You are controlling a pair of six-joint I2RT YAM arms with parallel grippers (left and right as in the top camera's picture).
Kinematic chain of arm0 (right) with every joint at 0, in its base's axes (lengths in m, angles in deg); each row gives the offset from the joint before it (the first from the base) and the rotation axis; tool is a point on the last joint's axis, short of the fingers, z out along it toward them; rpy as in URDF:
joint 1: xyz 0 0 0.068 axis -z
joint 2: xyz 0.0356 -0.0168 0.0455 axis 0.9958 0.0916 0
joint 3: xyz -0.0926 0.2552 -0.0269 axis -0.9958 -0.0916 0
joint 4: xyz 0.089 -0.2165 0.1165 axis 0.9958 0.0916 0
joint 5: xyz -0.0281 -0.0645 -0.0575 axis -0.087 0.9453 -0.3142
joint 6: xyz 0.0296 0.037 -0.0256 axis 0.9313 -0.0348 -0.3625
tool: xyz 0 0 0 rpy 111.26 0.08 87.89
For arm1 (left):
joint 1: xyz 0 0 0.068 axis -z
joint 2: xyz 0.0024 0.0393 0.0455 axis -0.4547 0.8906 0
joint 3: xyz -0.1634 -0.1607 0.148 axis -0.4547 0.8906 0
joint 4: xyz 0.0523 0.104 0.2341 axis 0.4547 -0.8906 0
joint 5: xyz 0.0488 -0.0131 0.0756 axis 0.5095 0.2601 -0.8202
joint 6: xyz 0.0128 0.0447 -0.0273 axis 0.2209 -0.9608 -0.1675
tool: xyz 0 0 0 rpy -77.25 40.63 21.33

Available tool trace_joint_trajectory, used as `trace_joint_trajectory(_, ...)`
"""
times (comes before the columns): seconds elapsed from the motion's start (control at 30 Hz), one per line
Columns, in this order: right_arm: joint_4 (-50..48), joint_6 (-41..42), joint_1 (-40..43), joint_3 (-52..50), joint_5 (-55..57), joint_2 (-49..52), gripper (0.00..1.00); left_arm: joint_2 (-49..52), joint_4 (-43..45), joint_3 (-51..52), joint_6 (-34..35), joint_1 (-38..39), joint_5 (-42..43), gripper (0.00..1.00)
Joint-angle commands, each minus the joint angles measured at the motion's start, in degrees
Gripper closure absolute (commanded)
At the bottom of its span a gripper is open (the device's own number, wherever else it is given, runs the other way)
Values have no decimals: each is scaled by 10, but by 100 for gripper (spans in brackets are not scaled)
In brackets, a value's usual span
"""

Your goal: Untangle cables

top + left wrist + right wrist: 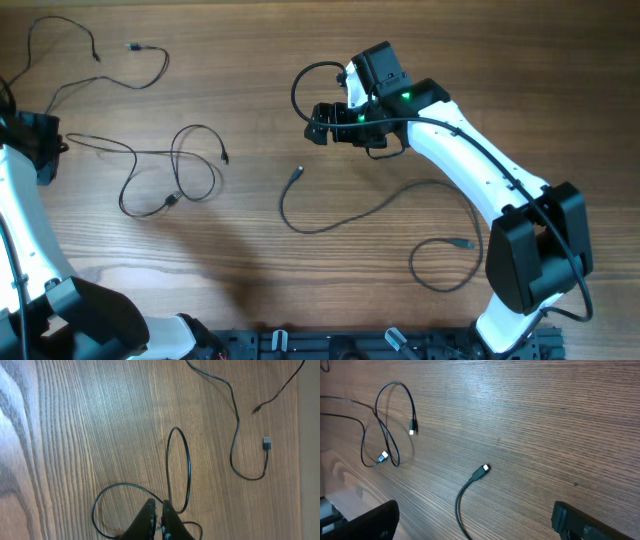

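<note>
Three thin black cables lie on the wooden table. One [100, 62] is at the far left; its plug ends show in the left wrist view [265, 442]. A looped cable [175, 170] lies left of centre and also shows in the right wrist view [387, 445]. A third [370, 208] snakes through the centre and right. My left gripper [50, 140] sits at the left edge, and its fingers [159, 505] are shut well above the table. My right gripper [318, 122] is open [472, 510] above the third cable's plug end [484, 467].
The right arm [470, 160] reaches diagonally across the right half of the table. The left arm [25, 230] runs along the left edge. A dark rail [350, 345] lines the table's front edge.
</note>
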Motion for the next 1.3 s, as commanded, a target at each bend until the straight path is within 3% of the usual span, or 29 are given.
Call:
trace_joint_trajectory(0.0, -2, 1, -1, -6, 9, 6, 0, 3, -2, 3, 3, -3, 19, 92)
trace_joint_trajectory(0.1, -2, 2, -1, -6, 9, 6, 0, 3, -24, 3, 3, -3, 25, 90)
trace_joint_trajectory(0.2, -2, 2, -1, -6, 9, 6, 0, 3, -43, 3, -7, -2, 97, 68)
trace_joint_trajectory(0.3, -2, 2, -1, -6, 9, 6, 0, 3, -70, 3, -123, -2, 183, 48)
trace_joint_trajectory(0.4, -2, 1, -1, -6, 9, 6, 0, 3, -104, 3, -162, -2, 185, 42)
trace_joint_trajectory(0.47, -2, 2, -1, -6, 9, 6, 0, 3, -104, 3, -162, -2, 186, 23)
trace_joint_trajectory(0.5, -2, 1, -1, -6, 9, 6, 0, 3, -103, 3, -162, -2, 186, 20)
trace_joint_trajectory(0.8, -2, 2, -1, -6, 9, 6, 0, 3, -101, 3, -162, -2, 186, 15)
trace_joint_trajectory(0.9, -2, 2, -1, -6, 9, 6, 0, 3, -101, 3, -162, -2, 186, 0)
trace_joint_trajectory(1.27, -2, 2, -1, -6, 9, 6, 0, 3, -99, 3, -162, -2, 186, 0)
